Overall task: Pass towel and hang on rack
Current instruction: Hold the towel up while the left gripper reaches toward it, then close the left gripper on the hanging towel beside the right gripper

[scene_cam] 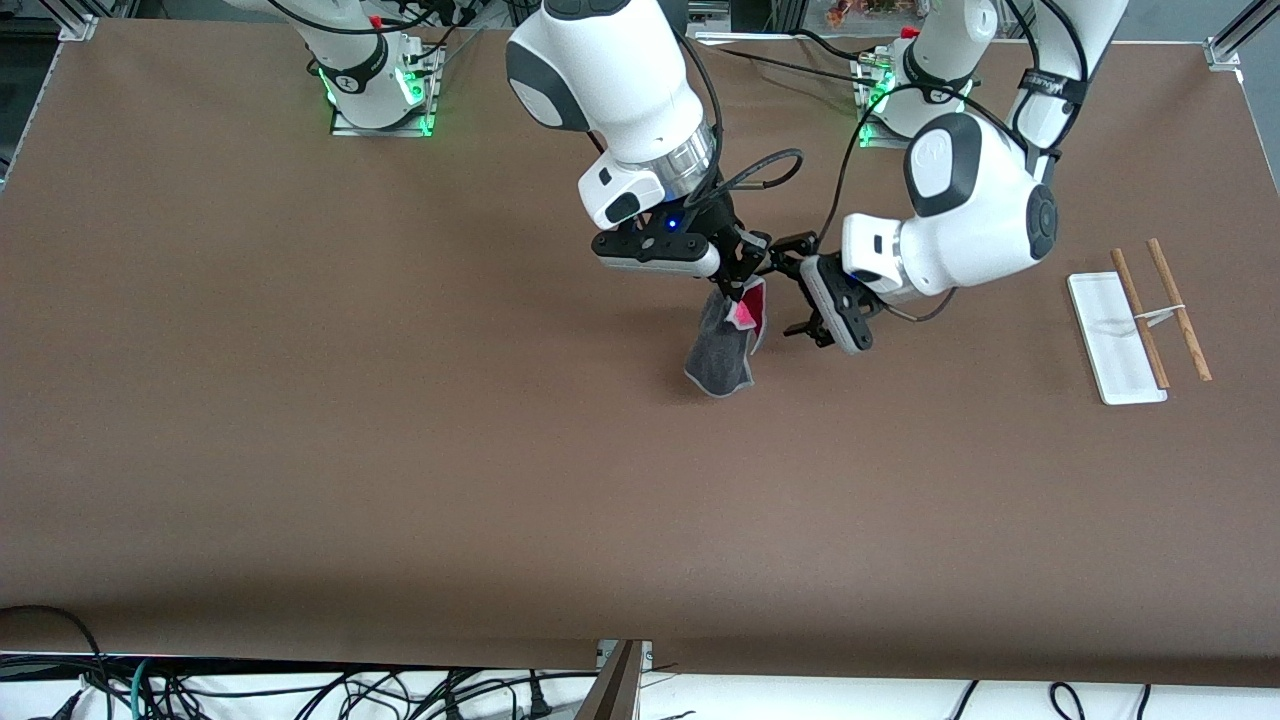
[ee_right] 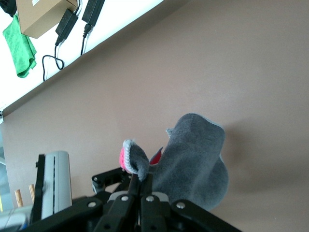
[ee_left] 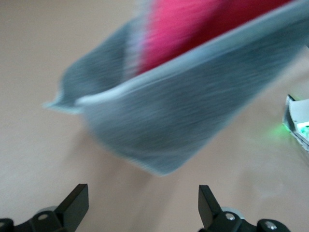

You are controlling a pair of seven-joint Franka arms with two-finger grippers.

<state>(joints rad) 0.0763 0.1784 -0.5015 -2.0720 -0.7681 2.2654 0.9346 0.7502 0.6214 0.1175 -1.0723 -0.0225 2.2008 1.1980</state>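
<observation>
The towel (scene_cam: pixel 722 352) hangs over the middle of the table, dark grey outside with pink showing near the top. My right gripper (scene_cam: pixel 741 293) is shut on its upper corner; in the right wrist view the fingertips (ee_right: pixel 140 180) pinch the pale-edged fold of the towel (ee_right: pixel 198 159). My left gripper (scene_cam: pixel 792 292) is open beside the towel, lower than its top and apart from it. In the left wrist view its fingers (ee_left: pixel 77 199) stand wide, and the towel (ee_left: pixel 183 111) hangs just ahead of the gripper (ee_left: pixel 142 203). The rack (scene_cam: pixel 1115 340) stands toward the left arm's end of the table.
Both arm bases with green lights (scene_cam: pixel 380 95) (scene_cam: pixel 890 95) stand along the table's back edge. The rack's two wooden rods (scene_cam: pixel 1180 310) lean off its white base. Cables (scene_cam: pixel 300 690) lie below the table's front edge. A cardboard box (ee_right: pixel 41 17) and green cloth (ee_right: pixel 19 46) lie off the table.
</observation>
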